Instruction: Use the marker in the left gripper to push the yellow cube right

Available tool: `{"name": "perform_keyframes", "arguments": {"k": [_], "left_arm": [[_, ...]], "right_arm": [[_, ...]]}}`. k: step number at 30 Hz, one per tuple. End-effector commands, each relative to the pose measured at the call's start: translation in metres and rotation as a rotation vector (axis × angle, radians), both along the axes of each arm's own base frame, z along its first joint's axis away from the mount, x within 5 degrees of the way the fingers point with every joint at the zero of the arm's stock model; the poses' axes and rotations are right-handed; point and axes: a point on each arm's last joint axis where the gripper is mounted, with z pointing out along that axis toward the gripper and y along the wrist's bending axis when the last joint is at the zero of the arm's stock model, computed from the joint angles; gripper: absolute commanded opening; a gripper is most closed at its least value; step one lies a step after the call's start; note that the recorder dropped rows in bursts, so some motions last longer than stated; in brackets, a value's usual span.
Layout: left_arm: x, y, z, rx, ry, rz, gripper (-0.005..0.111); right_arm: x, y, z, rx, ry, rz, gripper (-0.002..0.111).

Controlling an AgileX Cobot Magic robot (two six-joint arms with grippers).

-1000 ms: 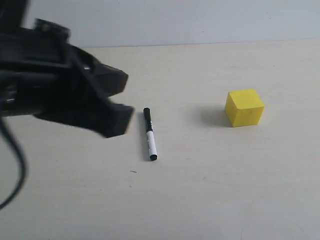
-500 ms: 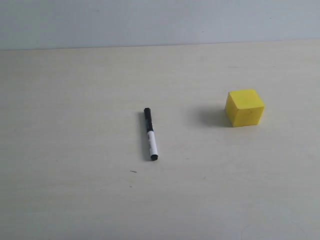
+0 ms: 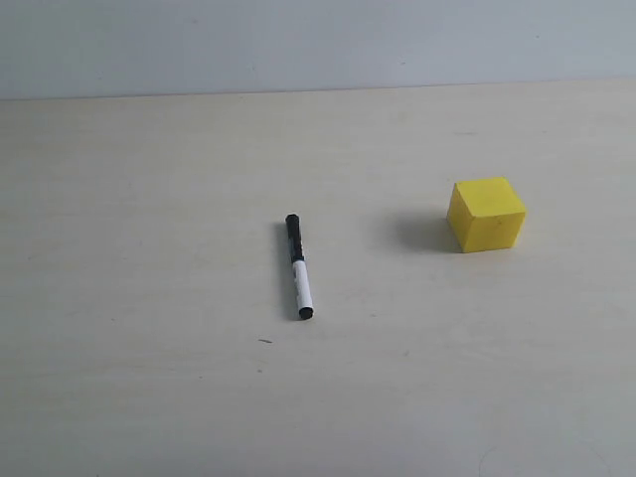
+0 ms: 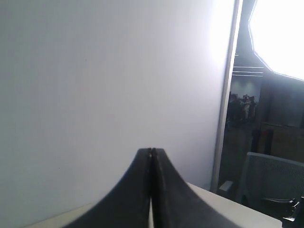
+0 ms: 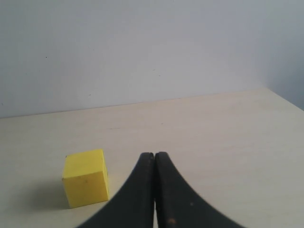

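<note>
Black and pressed flat together with nothing between them, the two fingers of the left gripper point at a pale wall above a corner of the table. It holds no pen. The right gripper is likewise closed on nothing and points nearly level, well above the table, with the yellow cube just ahead and to one side of its tips. In the exterior view the marker lies flat on the beige table, black cap towards the far wall and white barrel nearer. Its printed label is too small to read. The cube stands well apart to the marker's right, with bare tabletop between them and further tabletop beyond the cube to the right.
</note>
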Motion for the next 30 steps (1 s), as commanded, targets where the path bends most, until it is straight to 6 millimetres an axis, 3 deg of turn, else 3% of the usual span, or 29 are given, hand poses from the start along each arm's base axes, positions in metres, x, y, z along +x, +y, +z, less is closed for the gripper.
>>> {"name": "perform_keyframes", "arguments": {"k": [1,9,20,30], "left_arm": [[0.0,0.0,-0.002,0.003,-0.002,0.002,0.0],[0.0,0.001,-0.002,0.003,-0.002,0.032,0.0],[-0.011,0.007,-0.005,-0.084,0.1,0.416,0.0],[-0.015,0.006,-0.007,-0.14,0.138,0.573,0.0]], "right_arm": [[0.0,0.0,-0.001,-0.005,-0.007,-0.008,0.0],[0.0,0.0,-0.001,-0.005,-0.007,-0.008,0.0],[0.0,0.0,-0.001,-0.005,-0.007,-0.008,0.0],[0.0,0.0,-0.001,-0.005,-0.007,-0.008,0.0]]}}
